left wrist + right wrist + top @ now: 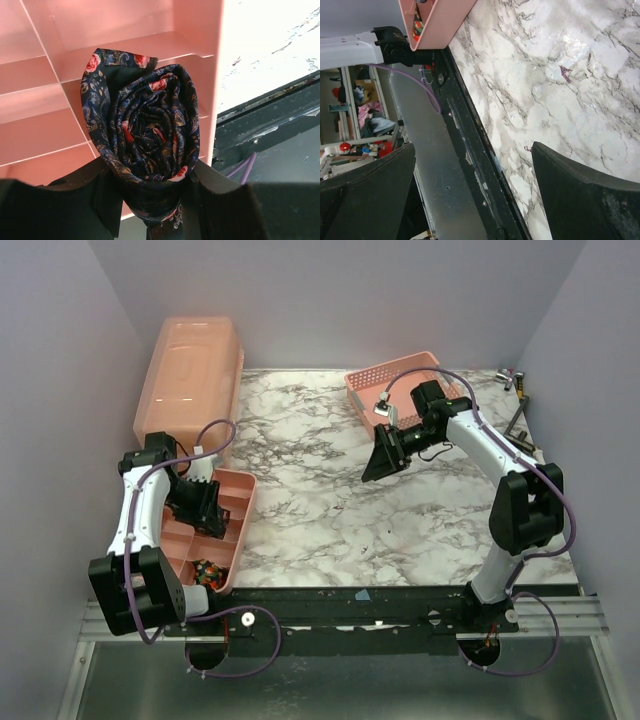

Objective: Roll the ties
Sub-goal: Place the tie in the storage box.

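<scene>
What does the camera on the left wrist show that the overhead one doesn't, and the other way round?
Only the left wrist view: a rolled tie, its spiral and rose print plain to see, clamped in the left gripper. Only the top view: the right gripper, open, a pink basket and a large pink lid. Both: the pink divided tray and the marble table.

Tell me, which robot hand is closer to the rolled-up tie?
Left. The left gripper grips the rolled tie over the pink tray; the right gripper hangs open, far across the table.
</scene>
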